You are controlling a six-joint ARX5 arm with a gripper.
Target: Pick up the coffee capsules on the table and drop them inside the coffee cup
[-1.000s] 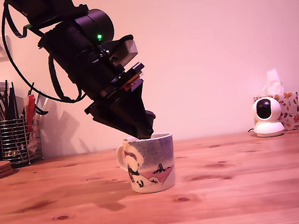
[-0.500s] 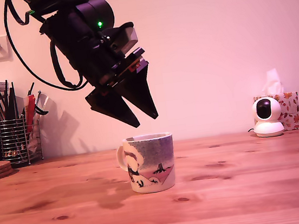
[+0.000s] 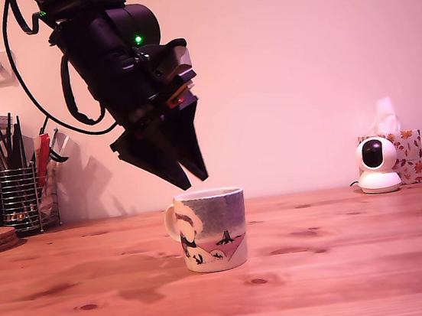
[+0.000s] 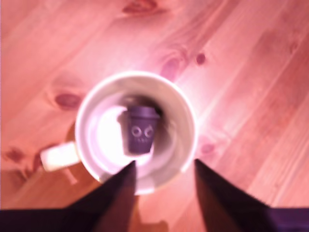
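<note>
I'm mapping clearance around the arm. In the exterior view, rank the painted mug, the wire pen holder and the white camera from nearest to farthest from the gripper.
1. The cream-white painted ceramic mug, directly below the black gripper.
2. The wire mesh pen holder, at the view's left by the wall.
3. The small white round camera, far at the view's right, beside the floral tissue box.

At 1.0 s ago the gripper [image 3: 190, 177] tips were dipped to the rim of the coffee cup [image 3: 208, 230], centre of the exterior view. By 0.5 s ago they had been raised clear of it, with the fingers spread (a wide gap was seen between the two points). Now the tips are seen closer together in that view, shifted toward the frame's left and hanging just above the cup's left rim.
</note>
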